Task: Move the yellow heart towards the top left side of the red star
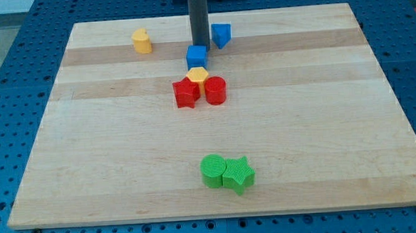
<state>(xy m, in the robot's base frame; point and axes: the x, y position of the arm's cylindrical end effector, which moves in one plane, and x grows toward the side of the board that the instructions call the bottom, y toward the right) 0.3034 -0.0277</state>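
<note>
The yellow heart [141, 41] sits near the view's top left of the wooden board [89, 158], apart from the other blocks. The red star [185, 93] is near the board's middle, touching a yellow pentagon-like block [198, 77] and next to a red cylinder [215, 90]. My tip [200, 45] is at the far side of a blue cube [197, 57], which stands just above the yellow pentagon-like block. The tip is well to the right of the yellow heart and above the red star.
A blue triangular block [221, 34] stands right of my rod near the view's top. A green cylinder [212, 170] and a green star [239, 175] touch each other near the view's bottom.
</note>
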